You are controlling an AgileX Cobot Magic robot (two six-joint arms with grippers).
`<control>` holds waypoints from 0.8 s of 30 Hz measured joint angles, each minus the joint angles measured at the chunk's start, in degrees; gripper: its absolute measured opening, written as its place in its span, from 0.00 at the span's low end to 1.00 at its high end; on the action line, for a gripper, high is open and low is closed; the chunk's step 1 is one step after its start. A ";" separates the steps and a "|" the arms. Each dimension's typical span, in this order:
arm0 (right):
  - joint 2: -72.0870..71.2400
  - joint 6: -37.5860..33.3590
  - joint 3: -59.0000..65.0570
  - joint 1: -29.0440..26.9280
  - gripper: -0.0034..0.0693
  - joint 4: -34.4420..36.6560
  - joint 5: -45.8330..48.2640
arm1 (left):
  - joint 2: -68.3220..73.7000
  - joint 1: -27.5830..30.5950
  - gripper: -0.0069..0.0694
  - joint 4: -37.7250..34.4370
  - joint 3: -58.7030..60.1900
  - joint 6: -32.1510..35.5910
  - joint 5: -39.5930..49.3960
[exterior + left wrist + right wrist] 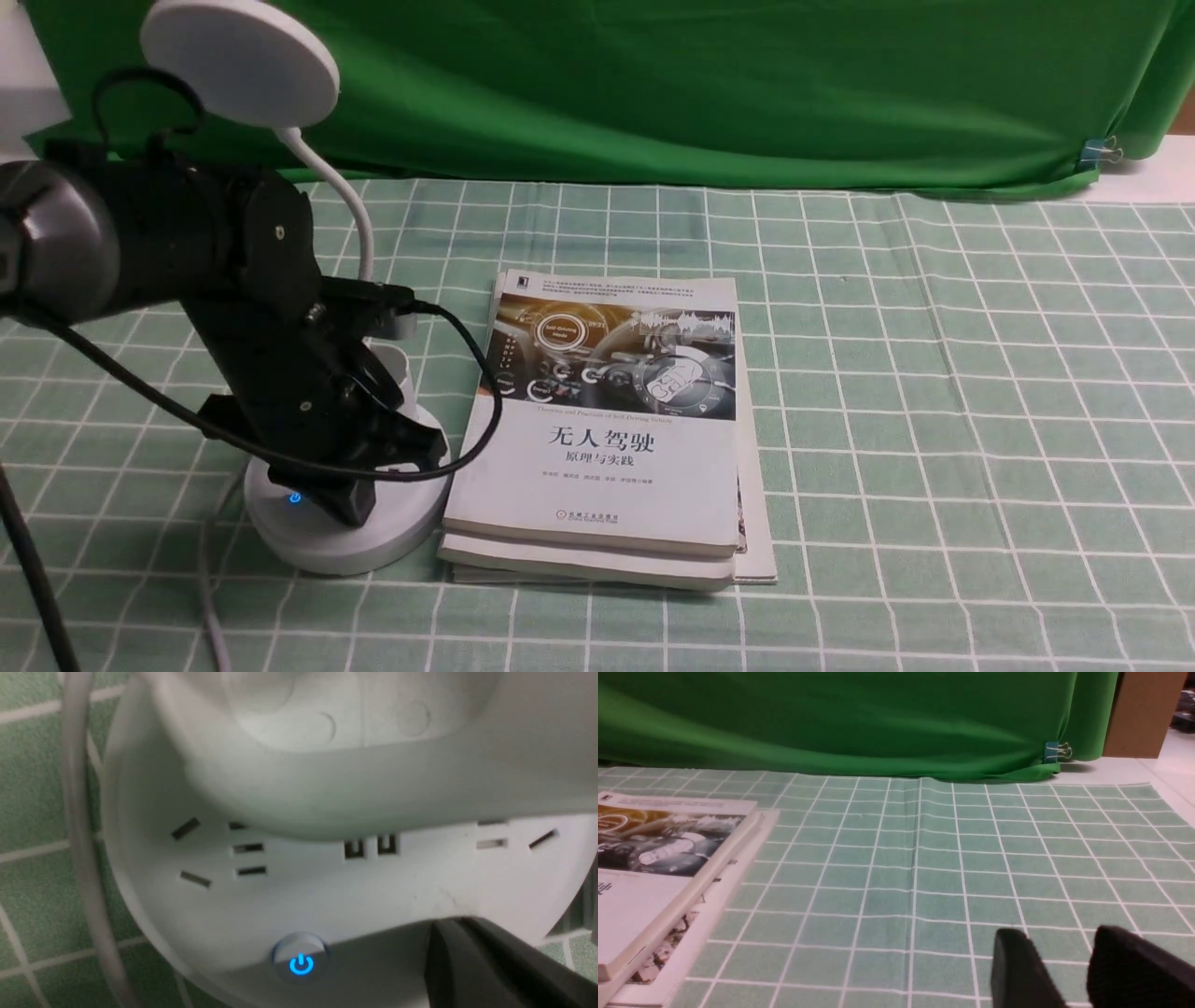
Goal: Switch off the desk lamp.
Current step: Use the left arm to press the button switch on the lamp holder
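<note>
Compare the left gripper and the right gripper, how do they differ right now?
The left gripper is low over the desk lamp, near its lit blue button; the right gripper hangs over the checked tablecloth. The right's fingers are apart; the left's are closed. Both are black.

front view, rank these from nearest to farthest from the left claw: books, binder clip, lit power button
1. power button: on the lamp base, right beside the left claw.
2. books: stacked just to the claw's right.
3. binder clip: far right, on the backdrop.
</note>
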 joint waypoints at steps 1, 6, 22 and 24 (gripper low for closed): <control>0.00 0.00 0.00 0.00 0.38 0.00 0.00 | 0.00 0.00 0.09 0.04 0.00 0.00 -0.07; 0.00 0.00 0.00 0.00 0.38 0.00 -0.06 | -1.55 0.00 0.09 0.37 0.05 0.00 0.36; 0.00 0.00 0.00 0.00 0.38 0.00 0.00 | -5.88 0.00 0.09 -0.20 1.15 0.00 -1.40; 0.00 0.00 0.00 0.00 0.38 0.00 0.00 | -4.49 0.00 0.09 -0.20 1.22 0.00 -1.40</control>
